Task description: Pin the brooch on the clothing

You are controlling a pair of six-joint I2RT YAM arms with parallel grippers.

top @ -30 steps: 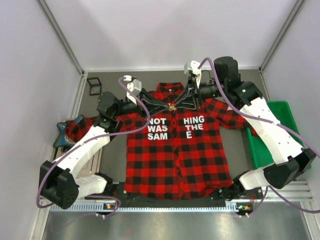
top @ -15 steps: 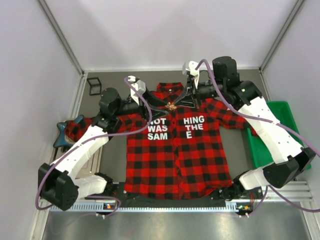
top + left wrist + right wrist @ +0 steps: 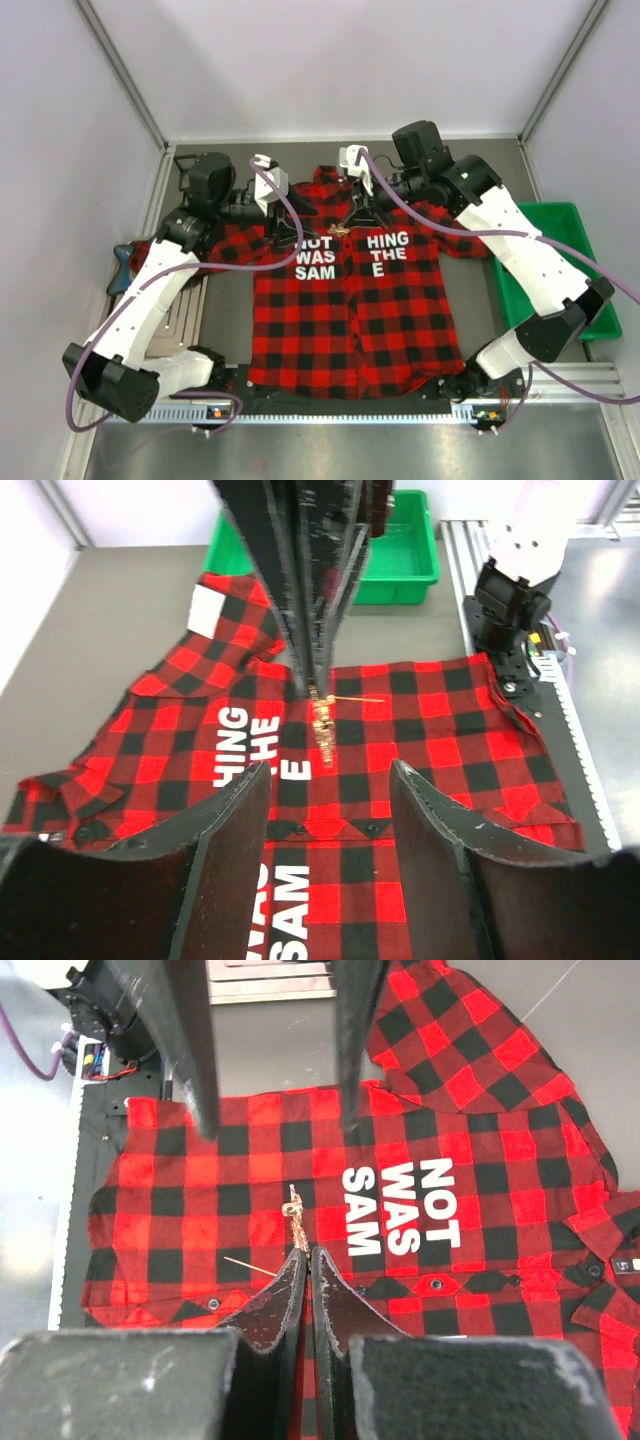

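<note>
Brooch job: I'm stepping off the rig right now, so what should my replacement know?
Left hand: open, empty, over the shirt.
Right hand: shut on the brooch, held in the air well above the shirt's centre line.
Shirt: spread flat, front up.
Done: brooch in hand, above the shirt.
Left: push the pin through the cloth and fasten it; no frame shows it through yet.
</note>
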